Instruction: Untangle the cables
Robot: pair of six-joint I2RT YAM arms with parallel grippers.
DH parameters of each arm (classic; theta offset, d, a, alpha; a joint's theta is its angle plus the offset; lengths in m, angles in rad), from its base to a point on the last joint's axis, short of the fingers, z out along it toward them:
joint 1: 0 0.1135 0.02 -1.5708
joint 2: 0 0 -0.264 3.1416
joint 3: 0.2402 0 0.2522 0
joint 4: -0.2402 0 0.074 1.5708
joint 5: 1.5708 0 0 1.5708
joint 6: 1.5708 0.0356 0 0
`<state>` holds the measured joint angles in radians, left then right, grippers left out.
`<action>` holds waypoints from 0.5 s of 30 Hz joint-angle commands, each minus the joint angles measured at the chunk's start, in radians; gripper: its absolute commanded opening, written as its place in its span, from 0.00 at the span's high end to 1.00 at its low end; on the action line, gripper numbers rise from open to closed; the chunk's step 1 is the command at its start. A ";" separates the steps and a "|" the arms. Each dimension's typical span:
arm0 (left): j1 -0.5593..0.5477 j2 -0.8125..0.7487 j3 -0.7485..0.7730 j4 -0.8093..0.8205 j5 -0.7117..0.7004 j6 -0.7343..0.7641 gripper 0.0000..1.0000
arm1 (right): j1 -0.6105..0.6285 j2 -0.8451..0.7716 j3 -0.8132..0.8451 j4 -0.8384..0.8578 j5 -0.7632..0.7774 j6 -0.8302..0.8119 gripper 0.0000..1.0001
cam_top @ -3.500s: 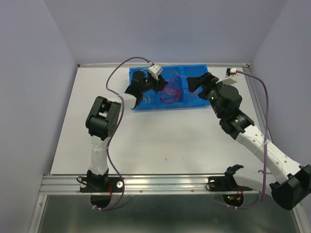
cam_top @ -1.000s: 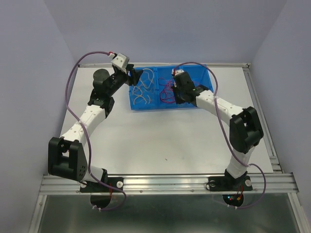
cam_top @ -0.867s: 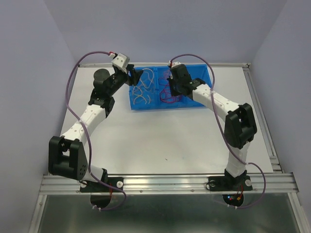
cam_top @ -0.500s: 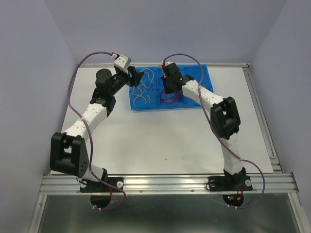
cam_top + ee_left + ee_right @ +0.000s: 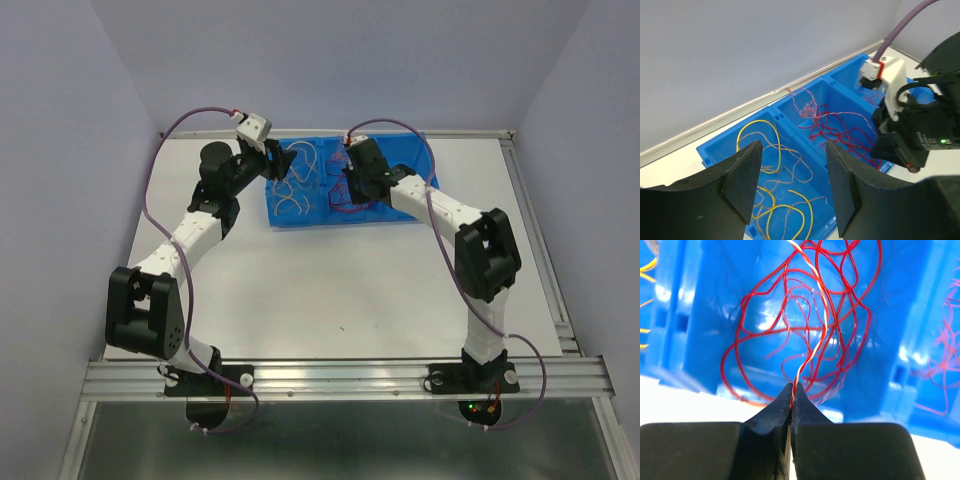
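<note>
Wrist view alone shows right hand (image 5: 791,390) clamped on red-white cable (image 5: 805,365), left hand (image 5: 793,150) apart above blue bin (image 5: 837,85)

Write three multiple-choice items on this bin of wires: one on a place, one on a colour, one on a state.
1. The tangle of thin red wires lies in the blue plastic bin's: A) middle compartment B) left compartment C) no compartment, on the table.
2. The thin wire pinched in the right hand is: A) yellow B) black C) twisted red and white.
3. The left hand is: A) shut on a wire B) open and empty C) shut on nothing.
Key: 1 A, compartments flank it on both sides; 2 C, both colours twist together; 3 B, its fingers stand apart, nothing between.
</note>
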<state>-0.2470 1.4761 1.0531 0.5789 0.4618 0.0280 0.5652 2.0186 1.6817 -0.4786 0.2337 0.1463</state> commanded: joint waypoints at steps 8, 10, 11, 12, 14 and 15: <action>0.002 0.010 0.036 0.044 0.020 0.001 0.36 | 0.010 -0.123 -0.122 0.117 -0.037 -0.028 0.99; 0.002 0.010 0.036 0.042 0.020 0.003 0.36 | 0.010 -0.103 -0.091 0.117 -0.030 -0.028 0.99; 0.002 0.010 0.036 0.042 0.018 0.001 0.36 | 0.010 -0.080 -0.080 0.117 -0.022 -0.028 0.99; 0.002 0.012 0.036 0.042 0.020 0.003 0.36 | 0.010 -0.069 -0.068 0.117 -0.017 -0.031 1.00; 0.002 0.015 0.038 0.042 0.023 0.003 0.36 | 0.010 -0.034 -0.033 0.112 -0.014 -0.037 0.99; 0.003 0.021 0.039 0.042 0.023 0.003 0.36 | 0.010 -0.018 -0.024 0.109 -0.014 -0.039 1.00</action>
<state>-0.2470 1.4998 1.0534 0.5785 0.4637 0.0280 0.5655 1.9430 1.5810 -0.4030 0.2104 0.1268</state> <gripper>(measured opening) 0.644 0.016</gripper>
